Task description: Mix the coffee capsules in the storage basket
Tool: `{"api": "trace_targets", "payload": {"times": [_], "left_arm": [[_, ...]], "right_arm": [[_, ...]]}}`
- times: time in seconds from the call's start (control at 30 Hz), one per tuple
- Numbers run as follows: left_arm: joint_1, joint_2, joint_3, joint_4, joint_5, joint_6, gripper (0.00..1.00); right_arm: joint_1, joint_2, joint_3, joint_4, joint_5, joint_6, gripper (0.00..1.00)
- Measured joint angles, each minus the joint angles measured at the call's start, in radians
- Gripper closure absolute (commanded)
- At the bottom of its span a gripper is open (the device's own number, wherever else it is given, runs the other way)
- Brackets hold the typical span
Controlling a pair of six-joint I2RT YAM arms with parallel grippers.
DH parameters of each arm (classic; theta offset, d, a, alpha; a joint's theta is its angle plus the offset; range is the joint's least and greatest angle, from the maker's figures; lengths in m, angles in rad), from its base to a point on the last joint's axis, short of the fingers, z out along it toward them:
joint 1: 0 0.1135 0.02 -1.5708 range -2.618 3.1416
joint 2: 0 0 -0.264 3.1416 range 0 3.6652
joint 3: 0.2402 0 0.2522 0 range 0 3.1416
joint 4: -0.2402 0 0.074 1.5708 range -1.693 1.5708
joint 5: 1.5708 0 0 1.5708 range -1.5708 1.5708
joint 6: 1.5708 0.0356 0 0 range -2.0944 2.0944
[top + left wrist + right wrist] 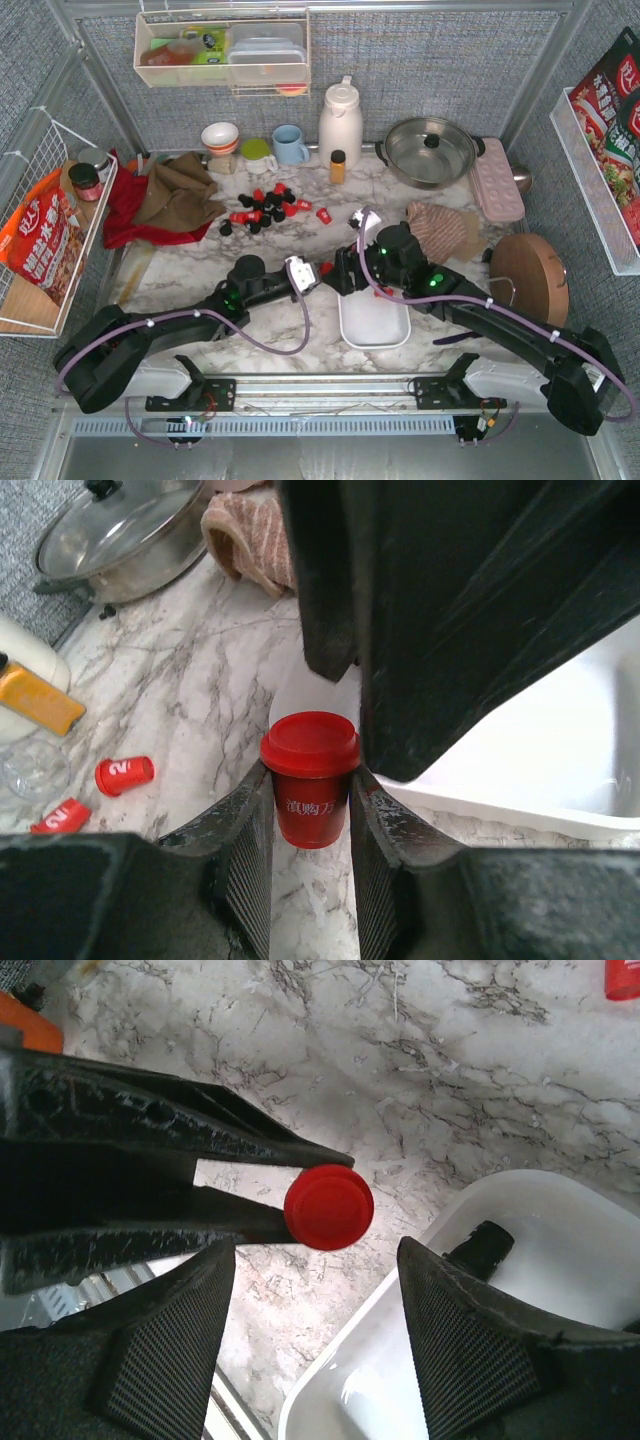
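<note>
Left wrist view, nearest first: a red coffee capsule (311,770) is pinched upright by the left gripper (310,815), whose ribbed pads are pressed against the side wall just under the lid's overhanging rim. The capsule is held just outside a corner of the white storage basket (560,750), over the marble and not yet above the basket's floor. From the right wrist the same capsule is seen lid-on, and the right gripper (315,1280) is spread wide with nothing gripped. One black capsule (482,1248) is seen lying inside the basket, close to its wall.

Beyond the basket and well apart from it, on the left arm's side, the remaining red and black capsules (265,208) are scattered in a loose cluster on the marble table (200,270). Farther beyond the basket, an amber bottle (338,166) and a lidded steel pot (430,150) are seen.

The capsule is judged to be light and stiff, with a smooth, tapered wall that could slide out of a loose pinch. It is best taken across the wall directly beneath the lid rim, so the rim catches on the pads. Only modest pressure is thought to be needed. A hard squeeze on so small a cup could shoot it sideways.
</note>
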Motion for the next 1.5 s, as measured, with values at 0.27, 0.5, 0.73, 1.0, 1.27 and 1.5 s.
{"api": "trace_targets", "payload": {"times": [0.27, 0.5, 0.73, 1.0, 1.27, 1.5], "left_arm": [[-0.046, 0.029, 0.025, -0.034, -0.036, 0.080, 0.69], [-0.060, 0.034, 0.028, -0.060, -0.049, 0.098, 0.68], [-0.067, 0.014, 0.021, -0.058, -0.050, 0.101, 0.68], [-0.070, -0.020, -0.009, -0.012, -0.042, 0.109, 0.68], [-0.071, -0.020, -0.021, 0.000, -0.031, 0.114, 0.67], [-0.071, -0.029, -0.023, -0.003, -0.046, 0.120, 0.61]], "right_arm": [[-0.001, 0.032, -0.014, 0.008, 0.002, 0.022, 0.36], [-0.003, 0.042, -0.032, 0.035, 0.000, 0.026, 0.38], [-0.021, 0.025, -0.054, 0.062, -0.025, 0.059, 0.37], [-0.037, 0.021, -0.070, 0.098, -0.043, 0.097, 0.37], [-0.039, 0.090, -0.070, 0.158, -0.085, 0.153, 0.39], [-0.039, 0.120, -0.067, 0.202, -0.123, 0.190, 0.61]]}}
